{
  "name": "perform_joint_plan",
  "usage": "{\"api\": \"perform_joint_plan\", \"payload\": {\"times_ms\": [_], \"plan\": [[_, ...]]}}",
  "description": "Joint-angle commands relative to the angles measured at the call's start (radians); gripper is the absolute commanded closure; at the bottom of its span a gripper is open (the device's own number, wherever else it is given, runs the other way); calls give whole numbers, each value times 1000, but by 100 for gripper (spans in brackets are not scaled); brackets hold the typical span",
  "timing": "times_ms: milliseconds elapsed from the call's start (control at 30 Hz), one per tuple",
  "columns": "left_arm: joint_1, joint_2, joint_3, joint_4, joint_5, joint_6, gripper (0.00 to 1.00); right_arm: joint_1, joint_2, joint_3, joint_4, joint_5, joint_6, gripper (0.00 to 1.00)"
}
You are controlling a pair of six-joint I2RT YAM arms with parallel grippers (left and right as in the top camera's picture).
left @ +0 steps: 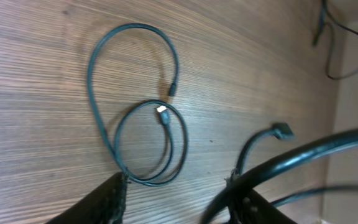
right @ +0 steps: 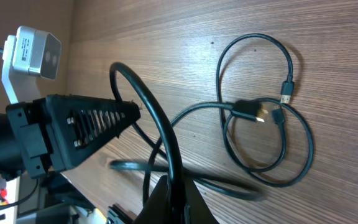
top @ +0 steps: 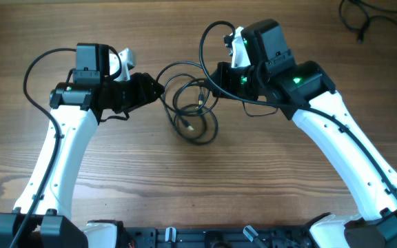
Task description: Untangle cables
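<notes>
Along the near edge, a black rail runs between the two arm bases. Both arms lean in toward the centre, wrists bent low. The left gripper (top: 154, 89) is half open, one finger (left: 114, 196) touching a loop of the cables (top: 193, 114), which lie overlapped at the table's centre with small plugs inside the loops. The right gripper (right: 170, 186) is pinched on one strand that arcs up from it. The arms' own thick wires crowd that spot. A loose cable (top: 378, 21) sits in the far right corner.
</notes>
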Motion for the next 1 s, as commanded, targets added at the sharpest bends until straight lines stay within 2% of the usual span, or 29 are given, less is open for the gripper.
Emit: {"api": "perform_joint_plan", "payload": {"times_ms": [0, 33, 67, 200, 233, 267, 333, 400, 433, 500, 600, 667, 767, 900, 933, 967], "plan": [[-1, 8, -5, -11, -66, -13, 72, 2, 10, 1, -13, 64, -37, 96], [-1, 8, -5, -14, -66, -13, 88, 2, 10, 1, -24, 100, -35, 96], [-1, 8, -5, -17, -66, -13, 96, 2, 10, 1, -29, 106, -35, 96], [-1, 8, -5, -17, -66, -13, 96, 2, 10, 1, -29, 101, -33, 96], [-1, 8, -5, -18, -65, -13, 85, 2, 10, 1, -27, 85, -20, 96], [-6, 8, -5, -19, -58, -13, 54, 2, 10, 1, -12, 39, -8, 96], [-14, 8, -5, -18, -19, -12, 39, 2, 10, 1, 19, -27, -9, 96], [-19, 8, -5, -5, -20, -12, 14, 2, 10, 1, 43, -92, -8, 96], [-19, 8, -5, 3, -19, -12, 9, 2, 10, 1, 53, -114, -8, 96], [-23, 8, -5, 13, -19, -12, 5, 2, 10, 1, 80, -164, 18, 96], [-35, 8, -5, 31, -21, -9, 6, 2, 10, 1, 150, -295, 53, 96], [-35, 8, -5, 51, -112, -28, 21, 2, 10, 1, 170, -352, 71, 96], [-35, 8, -5, 46, -314, -151, 35, 2, 10, 1, 170, -364, 71, 96], [-34, 37, -5, 19, -421, -151, 58, -11, 10, 1, 169, -338, 67, 96], [-35, 50, -5, 12, -437, -151, 62, -18, 10, 1, 164, -305, 67, 96], [-35, 66, -5, 5, -440, -151, 71, -25, 10, 1, 145, -231, 67, 96]]}}
